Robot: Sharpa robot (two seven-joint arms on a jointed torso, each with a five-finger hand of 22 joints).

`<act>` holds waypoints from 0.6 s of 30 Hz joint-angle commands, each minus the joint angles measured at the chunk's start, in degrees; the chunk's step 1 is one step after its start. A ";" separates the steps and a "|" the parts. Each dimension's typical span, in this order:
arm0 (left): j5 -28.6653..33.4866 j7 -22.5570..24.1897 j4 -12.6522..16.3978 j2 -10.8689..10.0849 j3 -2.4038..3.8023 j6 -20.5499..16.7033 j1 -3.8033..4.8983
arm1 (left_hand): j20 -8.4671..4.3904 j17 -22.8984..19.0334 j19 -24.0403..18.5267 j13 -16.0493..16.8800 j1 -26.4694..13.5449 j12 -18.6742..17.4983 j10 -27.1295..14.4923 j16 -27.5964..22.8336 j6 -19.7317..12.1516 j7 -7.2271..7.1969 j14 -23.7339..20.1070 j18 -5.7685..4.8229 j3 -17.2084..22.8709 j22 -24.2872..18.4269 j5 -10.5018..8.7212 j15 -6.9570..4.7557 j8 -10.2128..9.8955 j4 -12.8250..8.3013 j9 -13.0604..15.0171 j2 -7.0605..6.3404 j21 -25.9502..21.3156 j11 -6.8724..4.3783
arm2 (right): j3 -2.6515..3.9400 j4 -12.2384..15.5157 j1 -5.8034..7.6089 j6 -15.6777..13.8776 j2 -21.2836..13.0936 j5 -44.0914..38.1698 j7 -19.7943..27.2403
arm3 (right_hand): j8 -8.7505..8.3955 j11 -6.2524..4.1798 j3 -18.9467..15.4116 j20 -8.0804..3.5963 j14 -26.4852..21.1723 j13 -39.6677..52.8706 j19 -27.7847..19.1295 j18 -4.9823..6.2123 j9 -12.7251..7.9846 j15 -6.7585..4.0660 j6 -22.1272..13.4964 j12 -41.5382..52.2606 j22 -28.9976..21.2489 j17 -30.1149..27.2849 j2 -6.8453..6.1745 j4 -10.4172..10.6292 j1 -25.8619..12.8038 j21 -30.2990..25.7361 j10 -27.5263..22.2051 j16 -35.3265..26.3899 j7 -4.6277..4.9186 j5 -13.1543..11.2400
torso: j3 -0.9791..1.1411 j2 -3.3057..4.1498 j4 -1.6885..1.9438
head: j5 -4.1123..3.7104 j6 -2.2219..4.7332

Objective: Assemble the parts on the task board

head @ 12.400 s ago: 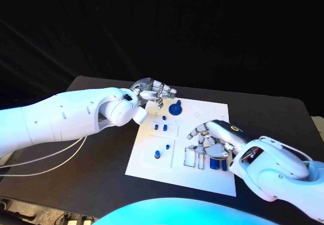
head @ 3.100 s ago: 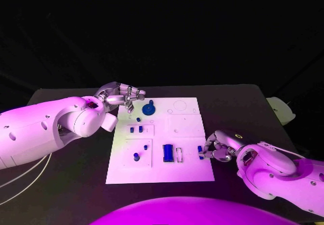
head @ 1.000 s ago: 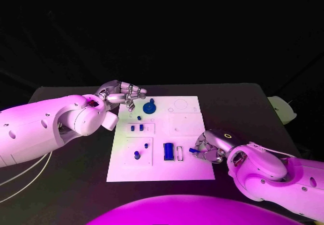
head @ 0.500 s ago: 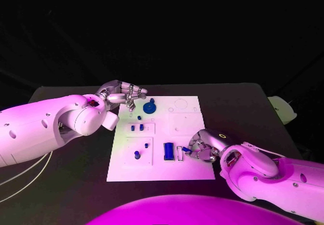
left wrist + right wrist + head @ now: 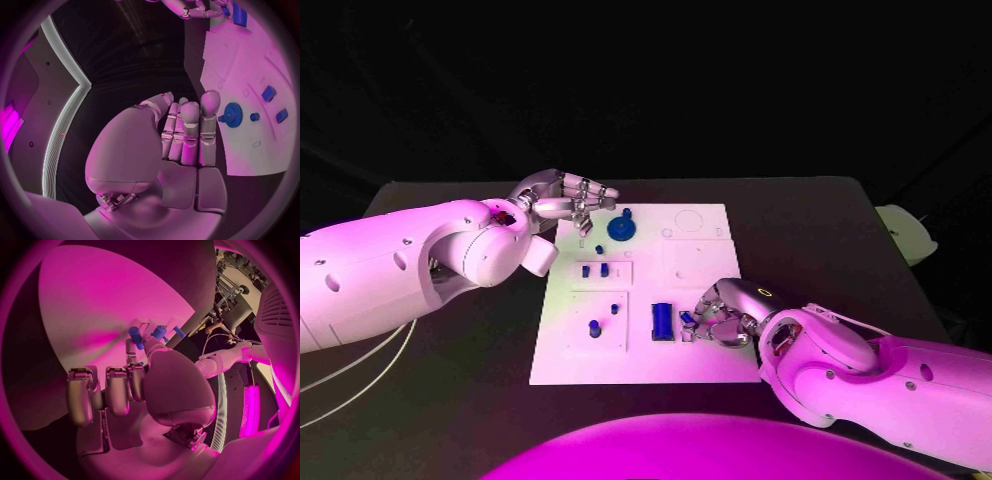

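The white task board [image 5: 697, 355] lies mid-table. My right hand [image 5: 723, 318] hangs over its near right part and pinches a small blue part [image 5: 687, 318] between thumb and a finger; the part [image 5: 135, 335] sits just over the narrow slot beside the seated blue block [image 5: 661, 318]. At the board's far left corner my left hand [image 5: 568, 200] hovers with its fingers [image 5: 187, 127] curled in and nothing in them. A blue gear [image 5: 620, 228] stands near that hand, and small blue pegs [image 5: 593, 270] and a blue knob [image 5: 596, 329] stand in the left half of the board.
The black table [image 5: 819, 230] runs around the board on all sides. A pale object [image 5: 903, 232] sits past the table's right edge. White cables [image 5: 351, 375] trail off the near left. The board's far right quarter [image 5: 697, 262] holds only empty recesses.
My right hand has slid left across the board's near edge with the small blue part, from the right margin to the slot beside the blue block. The left hand has stayed put.
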 commanded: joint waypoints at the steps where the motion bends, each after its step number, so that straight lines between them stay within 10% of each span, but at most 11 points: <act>1: -0.20 0.14 0.22 0.15 0.04 1.06 0.06 | 0.25 -0.05 0.05 0.08 -0.01 0.27 -0.35 0.17 -0.33 0.04 -0.23 0.95 -0.21 -0.06 0.09 -0.01 0.26 -0.17 -0.07 0.49 0.00 0.01 | 0.00 -0.37 -0.07 2.13 0.31 1.24 -0.33 | 0.18 0.19 0.08 -0.34 4.70 5.98 4.64 -0.58 -0.09 -0.46 1.05 0.34 14.21 8.31 -0.14 0.38 -0.55 0.12 -0.17 0.37 -0.63 0.17 | -0.02 0.00 -0.01 | 0.03 -0.01; 18: -0.33 -0.02 0.28 0.17 0.04 0.98 0.06 | 0.25 -0.05 0.05 0.08 -0.01 0.27 -0.35 0.17 -0.33 0.04 -0.23 0.95 -0.21 -0.06 0.09 -0.01 0.26 -0.17 -0.07 0.49 0.00 0.01 | 0.01 -1.40 -0.07 4.06 1.30 0.55 -0.88 | 1.21 -0.04 0.14 -0.55 4.69 6.86 4.61 -0.56 0.56 -0.67 1.76 1.28 14.18 8.25 -1.38 2.61 -4.42 0.03 0.52 0.34 -0.90 3.21 | -0.02 -0.04 -0.06 | 0.04 -0.18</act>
